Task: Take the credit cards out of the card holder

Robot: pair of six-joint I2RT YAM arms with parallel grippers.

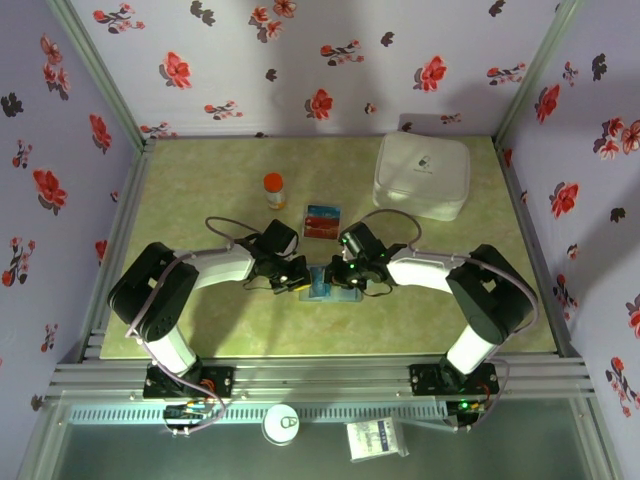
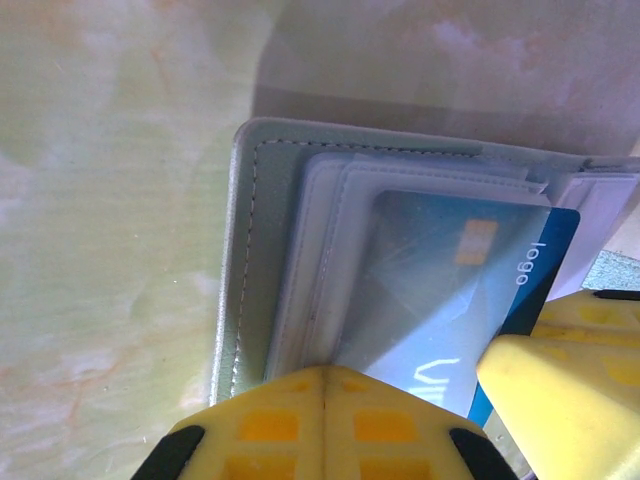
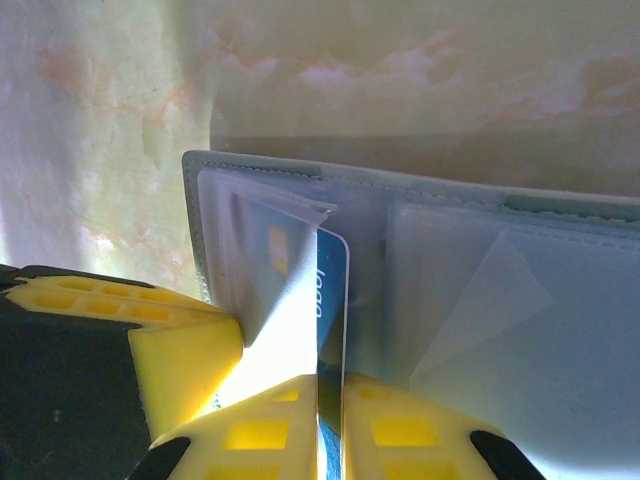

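Step in hand: extracting blue plastic credit card point(image 3: 332, 300) from soft grey-blue card holder point(image 2: 245, 250).
Left hand point(image 2: 325, 385) closed, bearing on holder's edge; right hand point(image 3: 330, 400) part open around card; next move calls for pinch, then straight outward pull.

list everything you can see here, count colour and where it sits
card holder: 1, grey-blue, lying open at the table's near middle
blue card: 1, blue, partway out of a clear sleeve of the holder
loose cards: small pile, count unclear, red-orange and blue, just behind the holder
bottle: 1, orange cap, left of the pile
case: 1, white, far right of the table
table: 1, pale green
round object: 1, white, on the ledge in front of the table
packet: 1, white, right of the round object
walls: 3, lilac with red flowers
left gripper: 1, yellow pads, shut on the holder's edge
right gripper: 1, yellow pads, part open around the blue card
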